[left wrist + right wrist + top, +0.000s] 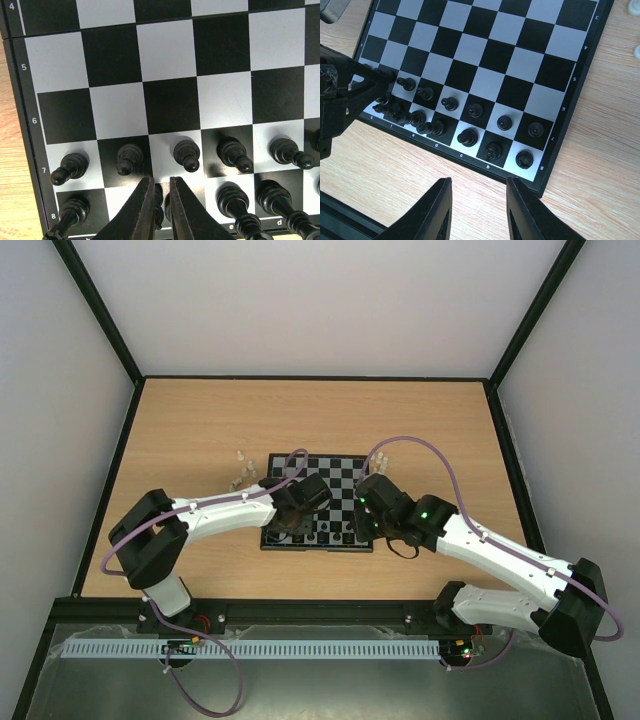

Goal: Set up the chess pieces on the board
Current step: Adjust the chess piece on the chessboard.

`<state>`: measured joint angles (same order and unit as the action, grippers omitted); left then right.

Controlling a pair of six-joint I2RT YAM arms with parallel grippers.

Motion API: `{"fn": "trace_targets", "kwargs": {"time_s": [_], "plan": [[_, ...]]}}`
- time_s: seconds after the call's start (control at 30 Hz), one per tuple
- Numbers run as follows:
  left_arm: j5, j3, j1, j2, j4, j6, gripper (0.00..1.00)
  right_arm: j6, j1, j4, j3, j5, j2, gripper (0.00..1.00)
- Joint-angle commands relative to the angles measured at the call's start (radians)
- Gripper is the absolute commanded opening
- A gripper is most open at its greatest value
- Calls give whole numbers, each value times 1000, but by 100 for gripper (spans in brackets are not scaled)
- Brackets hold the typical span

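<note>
White pieces (240,478) stand on the worktop (180,420) just left of the board (170,95). My left end effector (160,182) is low over the near-left corner, its fingers drawn in tight on a black piece (159,207) in the back row. To do this step well, I judge, the piece should settle upright in the middle of its square. I should then part the fingers only slightly and rise straight up, because pawns (186,152) stand just ahead and neighbours (232,197) flank it closely on both sides. The far ranks are bare. My right end effector (477,210) hovers over the worktop just off the near edge, fingers spread wide and holding nothing. More white pieces (636,50) lie beyond the right edge. Both arms crowd the near side, so a sideways swing could topple the black rows.
</note>
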<state>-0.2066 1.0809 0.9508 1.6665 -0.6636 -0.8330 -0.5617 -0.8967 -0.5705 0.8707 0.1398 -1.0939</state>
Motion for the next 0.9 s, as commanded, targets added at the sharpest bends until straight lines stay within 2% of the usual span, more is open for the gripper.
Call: {"fn": "trace_targets", "kwargs": {"time_s": [0.0, 0.87], "plan": [[-8, -3, 9, -5, -19, 6, 10, 1, 3, -17, -18, 13, 17, 31], [-13, -50, 11, -47, -31, -2, 9, 2, 4, -14, -19, 11, 13, 31]]}}
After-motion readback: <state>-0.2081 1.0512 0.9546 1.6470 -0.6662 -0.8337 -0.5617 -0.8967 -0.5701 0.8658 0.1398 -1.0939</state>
